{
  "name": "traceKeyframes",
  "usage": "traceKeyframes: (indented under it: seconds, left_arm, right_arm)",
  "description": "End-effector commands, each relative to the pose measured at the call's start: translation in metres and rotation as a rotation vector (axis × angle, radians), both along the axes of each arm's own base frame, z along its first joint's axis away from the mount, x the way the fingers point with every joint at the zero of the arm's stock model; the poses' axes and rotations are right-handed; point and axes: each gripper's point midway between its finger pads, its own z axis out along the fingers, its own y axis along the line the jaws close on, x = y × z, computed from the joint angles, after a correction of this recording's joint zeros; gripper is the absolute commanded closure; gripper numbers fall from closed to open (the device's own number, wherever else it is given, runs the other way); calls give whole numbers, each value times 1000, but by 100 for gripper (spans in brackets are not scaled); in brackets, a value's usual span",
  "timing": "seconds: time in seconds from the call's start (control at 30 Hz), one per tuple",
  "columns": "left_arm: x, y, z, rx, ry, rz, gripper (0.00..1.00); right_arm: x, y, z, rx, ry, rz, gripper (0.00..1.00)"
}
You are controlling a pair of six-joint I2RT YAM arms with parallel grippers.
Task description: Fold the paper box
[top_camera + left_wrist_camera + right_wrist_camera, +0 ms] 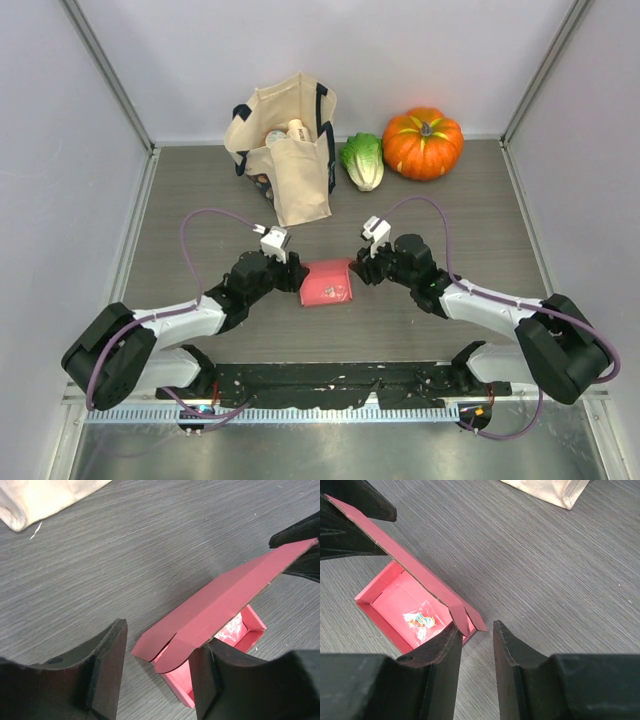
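Apparently the left gripper [161, 639] and right gripper [476, 627] sit open astride the paper box [326, 283] lid, contact unclear.

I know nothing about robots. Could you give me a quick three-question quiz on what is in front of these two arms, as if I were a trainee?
1. True or false: the lid of the pink box lies shut flat.
2. What lies inside the box? A) a small clear packet B) a spoon C) nothing at all
3. Fill in: the round orange thing at the back, beside the lettuce, is a ____.

Key:
1. False: the lid stands raised and the inside shows.
2. A.
3. pumpkin.
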Motion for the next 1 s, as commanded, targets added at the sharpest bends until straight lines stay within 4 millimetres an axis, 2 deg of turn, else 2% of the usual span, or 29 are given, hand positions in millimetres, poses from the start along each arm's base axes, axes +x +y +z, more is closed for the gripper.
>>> traceKeyframes:
  seconds: [0.0,0.27,0.33,0.43,0.5,0.63,0.8,0.9,0.93,0.97]
  left_arm:
    - [16,-8,27,-30,-90,-3,50]
    - [20,0,27,-6,-86,46,69]
    - [19,3,27,3,-81,59,69]
    - [17,6,25,17,-71,72,65]
    - [16,9,23,31,-59,81,66]
    - [17,12,24,39,-47,109,80]
    - [29,16,30,36,-37,202,99]
    - [45,19,35,23,-40,323,100]
    - [52,16,42,8,-47,352,100]
    - [57,15,36,19,-30,379,100]
  right_arm:
    - [10,13,26,51,-93,35,66]
    - [7,22,20,38,-91,4,84]
    - [4,29,21,43,-97,2,90]
    - [4,30,20,35,-109,-30,95]
    - [7,24,20,23,-133,-70,98]
    - [12,20,24,6,-141,-120,99]
    - [17,20,37,26,-173,-220,99]
    - [30,14,46,78,-185,-352,99]
    - [38,8,43,70,-192,-424,99]
    - [44,9,50,86,-199,-458,99]
